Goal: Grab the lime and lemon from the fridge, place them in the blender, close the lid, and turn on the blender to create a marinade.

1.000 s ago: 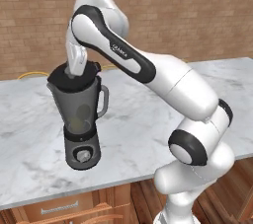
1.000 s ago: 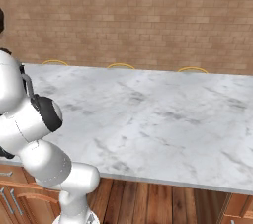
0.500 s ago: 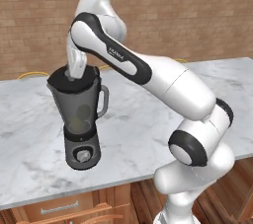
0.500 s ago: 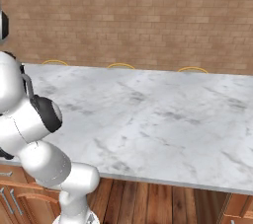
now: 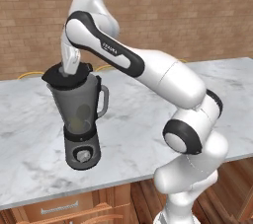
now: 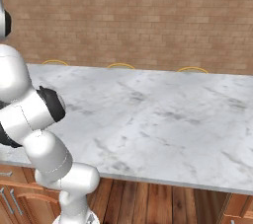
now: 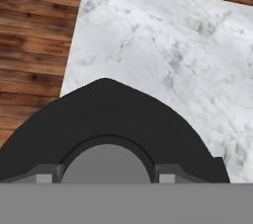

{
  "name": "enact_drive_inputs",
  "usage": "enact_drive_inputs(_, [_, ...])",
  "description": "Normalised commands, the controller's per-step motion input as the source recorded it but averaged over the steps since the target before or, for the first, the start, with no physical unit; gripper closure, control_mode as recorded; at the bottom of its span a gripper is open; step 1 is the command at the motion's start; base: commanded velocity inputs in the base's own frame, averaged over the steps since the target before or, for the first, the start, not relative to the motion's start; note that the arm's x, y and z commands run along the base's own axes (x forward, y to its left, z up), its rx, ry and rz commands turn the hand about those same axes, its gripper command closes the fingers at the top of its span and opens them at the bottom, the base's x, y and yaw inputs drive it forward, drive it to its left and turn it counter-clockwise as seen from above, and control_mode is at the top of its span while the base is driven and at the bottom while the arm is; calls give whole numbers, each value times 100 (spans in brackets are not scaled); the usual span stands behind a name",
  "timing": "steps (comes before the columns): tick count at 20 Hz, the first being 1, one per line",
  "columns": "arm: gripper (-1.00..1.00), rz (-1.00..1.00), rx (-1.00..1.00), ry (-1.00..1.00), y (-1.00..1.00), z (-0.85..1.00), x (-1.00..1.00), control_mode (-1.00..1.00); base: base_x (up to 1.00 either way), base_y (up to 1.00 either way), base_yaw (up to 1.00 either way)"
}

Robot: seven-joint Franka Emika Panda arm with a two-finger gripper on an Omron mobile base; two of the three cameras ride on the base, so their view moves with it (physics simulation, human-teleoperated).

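The gripper (image 7: 105, 176) grasps the lid (image 7: 111, 119), one fingertip (image 7: 45, 173) on each side of its grey centre cap (image 7: 105, 161). The lid (image 5: 65, 75) is held slightly above and to the left of the mouth of the blender (image 5: 79, 114), which stands near the counter's (image 5: 133, 119) front left edge. Something pale yellowish shows through the jug; which fruit, I cannot tell.

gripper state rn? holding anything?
Gripper: closed on the lid's grey centre cap, fingertips on either side of it, with the lid held slightly above and to the left of the blender's mouth.
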Motion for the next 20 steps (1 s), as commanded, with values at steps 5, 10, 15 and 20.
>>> enact_drive_inputs(5, [100,-2,-1,-1,0,-14,-10,-100,0,0,0])
enact_drive_inputs(10, [100,-5,-3,0,0,-5,-31,-100,0,0,0])
enact_drive_inputs(15, [100,-9,-2,0,-7,0,-41,-100,0,0,0])
enact_drive_inputs(20, [100,-10,-1,0,-24,0,-28,-100,0,0,0])
